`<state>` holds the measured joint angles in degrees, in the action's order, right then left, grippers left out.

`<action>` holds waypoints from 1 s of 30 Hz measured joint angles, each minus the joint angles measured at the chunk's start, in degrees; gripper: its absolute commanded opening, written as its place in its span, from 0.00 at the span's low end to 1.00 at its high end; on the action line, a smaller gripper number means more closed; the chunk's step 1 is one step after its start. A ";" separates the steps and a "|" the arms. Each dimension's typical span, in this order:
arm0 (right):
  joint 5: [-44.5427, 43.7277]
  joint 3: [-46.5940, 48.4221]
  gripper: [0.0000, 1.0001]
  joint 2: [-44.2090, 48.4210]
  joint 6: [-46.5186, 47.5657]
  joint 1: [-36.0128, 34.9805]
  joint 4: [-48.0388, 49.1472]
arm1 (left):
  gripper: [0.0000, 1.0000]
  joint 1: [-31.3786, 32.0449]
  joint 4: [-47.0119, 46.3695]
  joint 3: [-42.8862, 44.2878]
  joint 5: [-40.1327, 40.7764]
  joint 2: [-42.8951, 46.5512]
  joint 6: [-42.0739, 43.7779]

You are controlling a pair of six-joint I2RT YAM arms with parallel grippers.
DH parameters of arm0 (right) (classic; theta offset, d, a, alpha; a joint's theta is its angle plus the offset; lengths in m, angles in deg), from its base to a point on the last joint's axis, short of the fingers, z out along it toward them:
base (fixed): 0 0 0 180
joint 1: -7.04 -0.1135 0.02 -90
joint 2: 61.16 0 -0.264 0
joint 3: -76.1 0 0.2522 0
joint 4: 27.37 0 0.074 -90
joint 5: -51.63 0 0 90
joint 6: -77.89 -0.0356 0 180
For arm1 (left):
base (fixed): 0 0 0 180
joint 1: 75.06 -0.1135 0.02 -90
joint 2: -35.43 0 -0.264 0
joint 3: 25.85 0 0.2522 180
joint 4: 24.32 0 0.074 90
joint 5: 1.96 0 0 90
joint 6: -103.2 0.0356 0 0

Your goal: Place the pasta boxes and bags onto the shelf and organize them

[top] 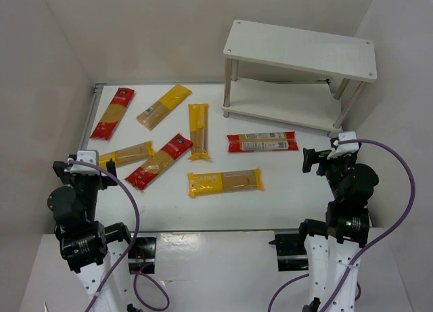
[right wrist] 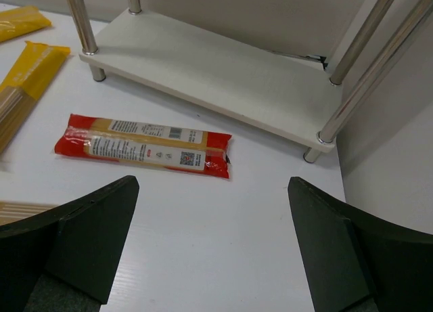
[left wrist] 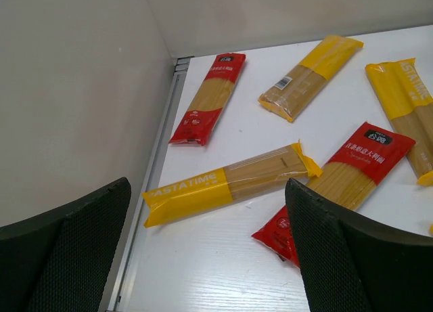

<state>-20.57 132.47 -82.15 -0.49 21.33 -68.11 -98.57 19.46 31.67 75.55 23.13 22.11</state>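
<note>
We see left hand spread, right hand spread | seven pasta packs flat on bench | shelf far right, red pack nearest it.

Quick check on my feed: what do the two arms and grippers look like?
The left arm and right arm have black joints, white lower links, white wrist cameras and looping purple cables. The left gripper and right gripper have broad black fingers with fine mesh texture.

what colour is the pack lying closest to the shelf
The pack is red, best seen from the right wrist.
</note>
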 measured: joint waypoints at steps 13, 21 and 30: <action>7.30 0.02 1.00 0.35 5.46 0.02 -3.30 | 1.00 0.00 0.00 0.00 -0.07 0.00 0.00; 10.71 0.90 1.00 -1.31 7.43 0.02 -4.81 | 1.00 -1.05 0.00 0.00 -0.55 0.07 0.15; 13.62 9.64 1.00 -25.75 15.04 -19.28 -9.68 | 1.00 -1.97 0.02 0.00 -0.87 0.07 0.17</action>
<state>-6.95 142.11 -107.90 14.54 2.05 -77.79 -100.54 19.48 31.67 74.68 23.20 22.29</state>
